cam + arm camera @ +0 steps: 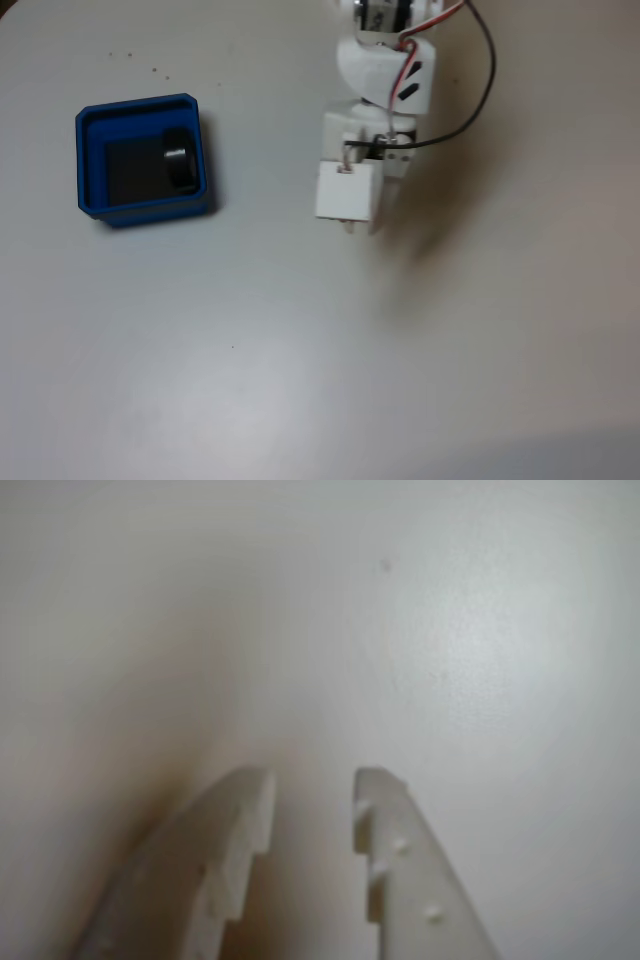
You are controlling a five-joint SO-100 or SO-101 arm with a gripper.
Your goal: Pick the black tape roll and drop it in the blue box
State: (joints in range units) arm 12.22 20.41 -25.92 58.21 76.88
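The blue box [92, 160] sits at the left of the table in the fixed view. Inside it the black tape roll [179, 160] stands on edge, leaning against the box's right wall on the dark floor. The white arm [385, 85] reaches down from the top, well to the right of the box, and its white camera block [347, 190] covers the fingers from above. In the wrist view my gripper [313, 780] hangs over bare table, its two white fingers [400, 860] parted by a narrow gap with nothing between them.
The pale table surface [300, 350] stretches around the box and the arm. A black cable [484, 90] loops off the arm's right side. A few small dark specks [130, 56] dot the table behind the box.
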